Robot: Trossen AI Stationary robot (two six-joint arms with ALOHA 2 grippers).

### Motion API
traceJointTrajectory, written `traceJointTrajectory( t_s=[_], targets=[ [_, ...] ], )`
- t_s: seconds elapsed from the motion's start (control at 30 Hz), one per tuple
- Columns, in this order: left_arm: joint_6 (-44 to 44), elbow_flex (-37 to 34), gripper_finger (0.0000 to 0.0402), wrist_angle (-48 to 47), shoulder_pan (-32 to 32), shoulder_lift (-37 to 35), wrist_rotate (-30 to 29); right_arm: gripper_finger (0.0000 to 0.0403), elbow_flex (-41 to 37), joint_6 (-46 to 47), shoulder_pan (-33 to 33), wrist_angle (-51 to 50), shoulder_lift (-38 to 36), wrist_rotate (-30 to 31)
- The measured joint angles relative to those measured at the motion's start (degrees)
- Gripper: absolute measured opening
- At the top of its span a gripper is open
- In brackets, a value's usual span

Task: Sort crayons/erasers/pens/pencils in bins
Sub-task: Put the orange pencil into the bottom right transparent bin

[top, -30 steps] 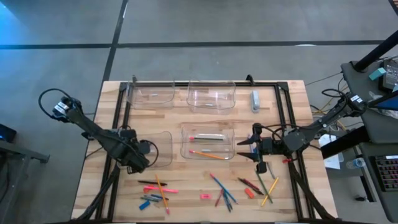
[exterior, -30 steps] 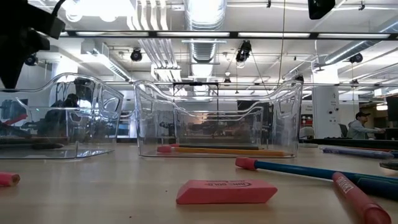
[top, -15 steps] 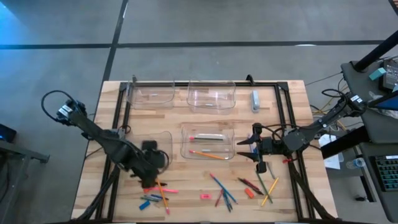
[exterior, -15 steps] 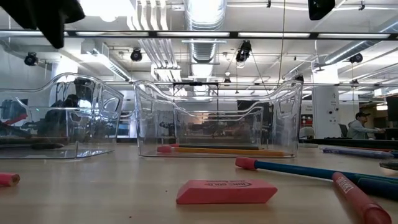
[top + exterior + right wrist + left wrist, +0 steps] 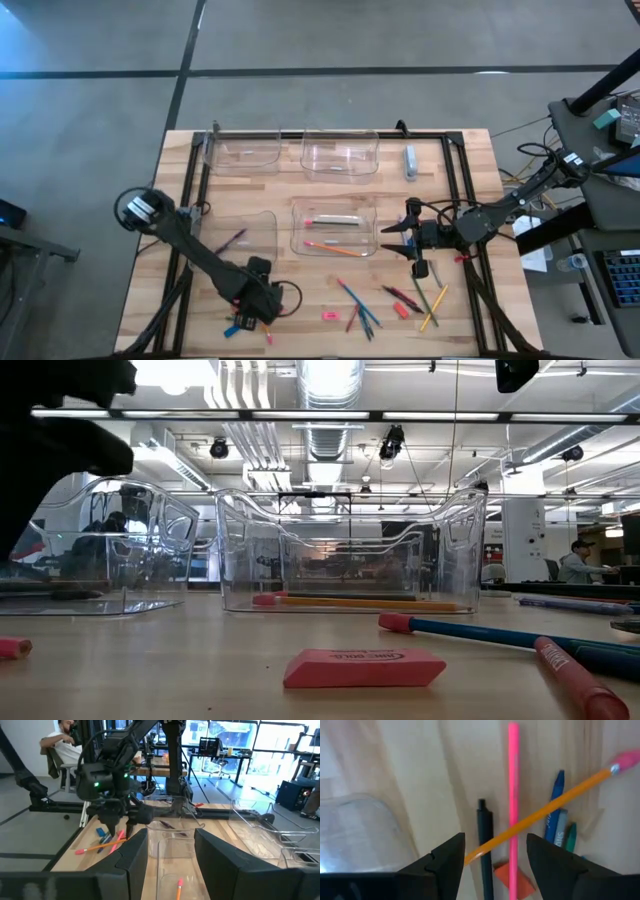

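The left gripper [image 5: 492, 851], jaws apart and empty, hovered over a crossed pile of pink pencil [image 5: 512, 795], orange pencil [image 5: 545, 810] and black pen [image 5: 484, 835] at the table's seven o'clock. Closing there risked catching two sticks together. The right gripper [image 5: 412, 243], at four o'clock beside the bins [image 5: 335, 228], stood parted; its contents were hard to make out.

Grey concrete floor [image 5: 330, 40], exposed ceiling ducts [image 5: 330, 385], bright windows [image 5: 235, 735].
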Motion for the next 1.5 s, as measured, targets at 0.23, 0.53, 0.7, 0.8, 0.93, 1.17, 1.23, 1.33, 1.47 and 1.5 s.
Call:
traceJointTrajectory(
  t_s=[0.23, 0.53, 0.7, 0.8, 0.93, 1.17, 1.23, 1.33, 1.47, 1.5],
  targets=[
    [1.31, -0.05, 0.0195, -3.55, -0.6, 0.72, -1.14, 0.0153, -0.02, -0.08, -0.01, -0.11, 0.0, -0.02],
    [6.83, -1.63, 0.0195, -4.97, -0.63, 0.67, -3.92, 0.0153, -0.09, -0.06, 0.01, -0.09, 0.0, -0.02],
    [11.8, -1.73, 0.0195, -4.54, -0.75, 0.67, -6.89, 0.0153, -0.09, -0.11, 0.01, -0.09, 0.0, -0.02],
    [14.98, -1.7, 0.0195, -3.98, -0.77, 0.67, -7.76, 0.0153, -0.09, -0.11, 0.01, -0.09, 0.01, -0.02],
    [16.69, -0.76, 0.0195, -4.58, -0.9, 0.67, -8.41, 0.0153, -0.09, -0.11, -0.01, -0.09, 0.02, -0.02],
    [26.8, 2.17, 0.0195, -7.15, -3.52, 0.67, -9.54, 0.0153, -0.09, -0.02, 0.01, -0.08, 0.0, -0.02],
    [29.69, 3.58, 0.0195, -9.01, -4.17, 1.21, -9.8, 0.0153, -0.09, -0.04, 0.01, -0.07, 0.0, -0.02],
    [33.52, 4.91, 0.0195, -10.6, -4.64, 2.95, -9.93, 0.0153, -0.1, -0.1, -0.01, -0.02, 0.01, -0.01],
    [36.47, 5.85, 0.0195, -10.63, -4.51, 5.48, -9.94, 0.0153, -0.11, 0.0, -0.01, 0.0, 0.0, -0.01],
    [36.97, 5.99, 0.0195, -10.81, -4.48, 5.99, -9.96, 0.0153, -0.11, 0.0, 0.01, -0.02, 0.0, -0.02]
  ],
)
